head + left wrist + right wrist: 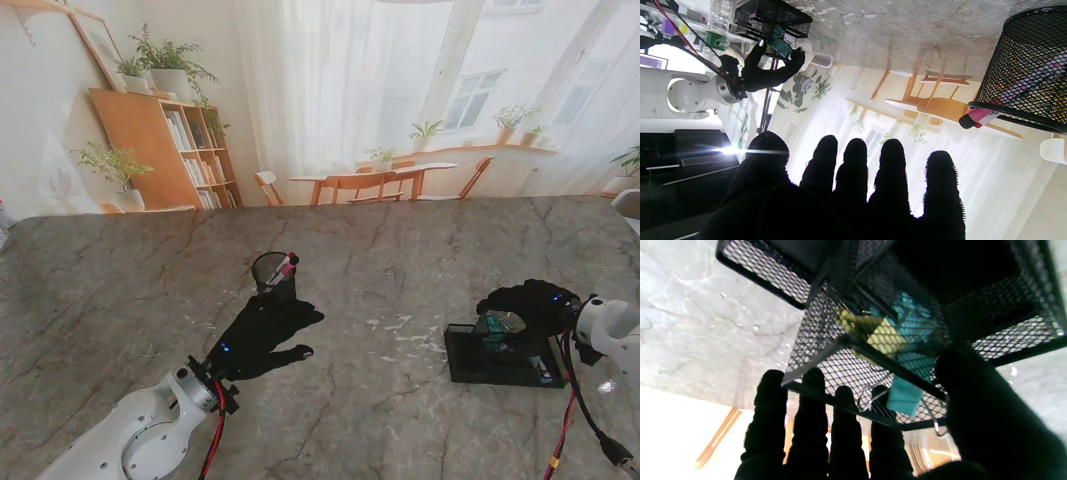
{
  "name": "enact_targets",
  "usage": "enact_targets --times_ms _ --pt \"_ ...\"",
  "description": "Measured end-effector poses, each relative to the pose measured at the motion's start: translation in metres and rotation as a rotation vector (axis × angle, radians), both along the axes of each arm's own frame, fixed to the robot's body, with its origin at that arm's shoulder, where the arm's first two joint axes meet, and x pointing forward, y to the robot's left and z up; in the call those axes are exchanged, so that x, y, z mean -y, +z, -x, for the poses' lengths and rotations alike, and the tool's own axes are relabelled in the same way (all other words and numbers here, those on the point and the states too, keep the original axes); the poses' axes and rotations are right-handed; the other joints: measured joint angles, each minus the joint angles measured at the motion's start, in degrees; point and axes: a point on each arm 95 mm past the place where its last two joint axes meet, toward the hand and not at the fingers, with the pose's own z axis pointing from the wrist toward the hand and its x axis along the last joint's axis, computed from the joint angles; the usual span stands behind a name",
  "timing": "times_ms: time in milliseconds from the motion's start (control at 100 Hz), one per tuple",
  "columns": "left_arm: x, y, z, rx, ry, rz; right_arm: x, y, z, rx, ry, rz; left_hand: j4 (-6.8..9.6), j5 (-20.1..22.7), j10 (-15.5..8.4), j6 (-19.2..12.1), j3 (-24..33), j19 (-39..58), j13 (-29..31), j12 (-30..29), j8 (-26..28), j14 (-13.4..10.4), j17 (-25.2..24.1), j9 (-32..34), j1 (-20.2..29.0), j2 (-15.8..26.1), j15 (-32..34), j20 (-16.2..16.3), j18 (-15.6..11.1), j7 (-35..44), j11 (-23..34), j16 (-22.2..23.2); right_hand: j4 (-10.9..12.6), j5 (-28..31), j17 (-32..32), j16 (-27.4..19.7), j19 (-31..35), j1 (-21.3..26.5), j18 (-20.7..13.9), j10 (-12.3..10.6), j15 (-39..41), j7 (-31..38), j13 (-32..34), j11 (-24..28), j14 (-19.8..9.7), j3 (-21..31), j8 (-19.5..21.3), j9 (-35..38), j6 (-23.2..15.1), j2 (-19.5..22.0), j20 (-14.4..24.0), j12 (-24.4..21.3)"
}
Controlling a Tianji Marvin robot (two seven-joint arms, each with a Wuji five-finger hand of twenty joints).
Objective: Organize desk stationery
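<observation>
1. On the right of the grey marble table (400, 250), near the robot, sits a black mesh desk organizer (500, 358), a low box split into compartments.
2. A teal binder clip (905, 396) sits at the rim of the organizer's far compartment, its wire handles showing in the right wrist view; more teal and yellow pieces lie deeper inside, too blurred to name.
3. The right hand (528, 302), in a black glove, hovers over the organizer's far edge; four fingers (810, 413) reach past the rim on one side of the clip and the thumb stands on the other. Whether it grips the clip I cannot tell.
4. Left of centre stands a black mesh pen cup (273, 276), upright, with a pink marker (284, 267) leaning out over its rim.
5. The left hand (262, 335), also gloved, hovers above the table just near of the cup with palm down, fingers spread and straight, grasping nothing.
6. The cup and the organizer stand well apart.
</observation>
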Motion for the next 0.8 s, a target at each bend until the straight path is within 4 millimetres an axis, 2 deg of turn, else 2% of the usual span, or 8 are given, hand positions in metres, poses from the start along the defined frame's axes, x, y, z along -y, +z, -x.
enact_targets --times_ms 10,130,200,390,410,710,800 --pt "0.0 0.0 0.0 0.0 0.0 0.0 0.0 0.0 0.0 0.0 0.0 -0.001 0.0 0.0 0.0 0.0 0.0 0.0 0.0 0.0 0.0 0.0 0.0 0.0 0.0 0.0 0.0 0.0 0.0 0.0 0.0 0.0 0.5 0.0 -0.2 0.0 0.0 -0.1 0.1 0.1 -0.3 -0.1 -0.2 0.0 0.0 -0.2 0.0 0.0 0.0 0.2 0.0 0.0" --pt "0.0 0.0 0.0 0.001 0.0 0.001 -0.002 0.005 -0.004 0.0 -0.004 -0.007 0.0 0.0 0.0 0.0 0.0 0.0 0.5 0.0 0.0 0.0 0.0 0.0 0.0 0.0 0.0 0.0 0.0 0.0 0.0 0.0 0.5 -1.1 -1.4 0.0 -0.6 -1.8 0.7 0.8 -1.0 -1.6 -0.8 -1.5 0.6 -3.2 0.5 -1.0 0.0 3.2 0.0 0.0" --pt "0.0 0.0 0.0 0.001 0.0 0.001 -0.003 0.008 -0.006 -0.001 -0.005 -0.009 0.0 0.0 0.0 0.0 0.0 0.0 0.5 0.0 0.0 0.0 0.0 0.0 0.0 0.0 0.0 0.0 0.0 0.0 0.0 0.0 0.5 -1.1 -2.0 0.0 -0.7 -2.4 0.8 1.3 -1.8 -2.8 -1.3 -2.3 0.7 -5.9 0.6 -1.3 1.7 4.6 0.0 0.0" --pt "-0.001 0.001 0.001 0.003 0.001 0.003 -0.007 0.02 -0.012 0.024 -0.019 -0.05 0.0 0.0 0.0 0.0 0.0 0.0 0.6 0.0 0.0 0.0 0.0 0.0 0.0 0.0 0.0 0.0 0.0 0.0 0.0 0.0 0.6 -2.4 -3.4 0.0 -1.9 -5.9 1.4 2.1 -2.7 -3.6 -1.4 -4.4 1.5 -7.6 0.6 -1.5 3.9 9.1 0.1 0.0" --pt "-0.001 0.001 0.001 0.003 0.001 0.003 -0.008 0.022 -0.013 0.027 -0.018 -0.053 0.0 0.0 0.0 0.0 0.0 0.0 0.5 0.0 0.0 0.0 0.0 0.0 0.0 0.0 0.0 0.0 0.0 0.0 0.0 0.0 1.2 -2.5 -3.4 0.0 -2.0 -5.9 1.4 2.1 -2.7 -3.8 -1.4 -4.4 1.5 -7.6 0.6 -1.5 3.9 9.8 0.1 0.0" --pt "-0.002 0.002 0.001 0.009 0.006 0.007 -0.019 0.043 -0.02 0.074 -0.008 -0.113 0.0 0.0 0.0 0.0 0.0 0.0 0.5 0.0 0.0 0.0 0.0 0.0 0.0 0.0 0.0 0.0 0.0 0.0 0.0 0.0 1.7 -1.6 -4.1 0.0 -2.7 -6.5 2.0 2.8 -4.8 -4.1 -2.1 -5.9 1.9 -8.7 0.6 -0.2 4.0 10.6 0.7 0.0" --pt "-0.002 0.002 0.002 0.011 0.007 0.008 -0.025 0.049 -0.023 0.102 -0.043 -0.175 0.0 0.0 0.0 0.0 0.0 0.0 0.5 0.0 0.0 0.0 0.0 0.0 0.0 0.0 0.0 0.0 0.0 0.0 0.0 0.0 1.7 -1.4 -4.2 0.0 -3.4 -6.6 2.2 3.1 -4.8 -4.1 -2.1 -5.9 2.3 -8.4 0.7 0.2 4.0 12.0 0.7 0.0"
